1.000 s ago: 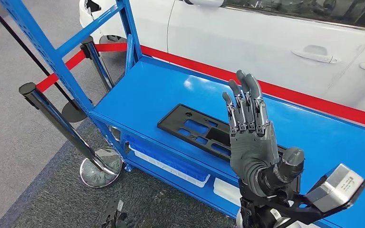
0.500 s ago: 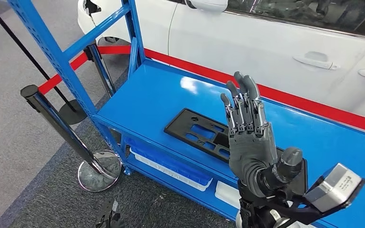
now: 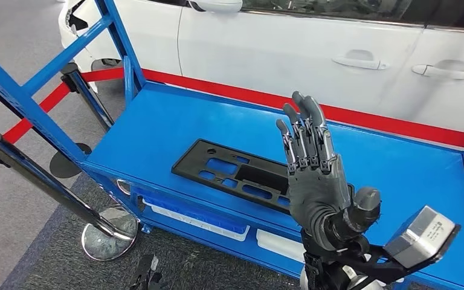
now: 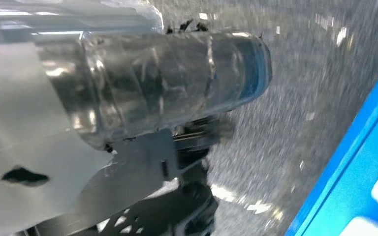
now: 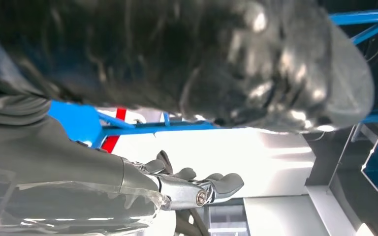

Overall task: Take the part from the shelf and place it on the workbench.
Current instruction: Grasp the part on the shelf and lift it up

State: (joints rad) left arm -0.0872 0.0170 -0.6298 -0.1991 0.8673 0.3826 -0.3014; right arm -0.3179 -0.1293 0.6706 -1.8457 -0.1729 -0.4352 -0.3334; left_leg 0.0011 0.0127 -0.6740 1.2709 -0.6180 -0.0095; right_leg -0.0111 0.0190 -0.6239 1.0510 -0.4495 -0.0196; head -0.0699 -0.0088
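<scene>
Head view: right hand (image 3: 320, 187) raised upright at 5 o'clock, fingers straight and close together, thumb out, holding nothing; probably poised to reach for the black part (image 3: 241, 175). The part lies flat at centre on the blue shelf (image 3: 175, 115), well placed for a pick. White bins (image 3: 199, 217) on the tier below at 7 o'clock; contents hidden.

Left wrist view: blurred floor and blue edge; left hand's state cannot be told.

Right wrist view: fingers (image 5: 221, 184) extended, empty.
</scene>
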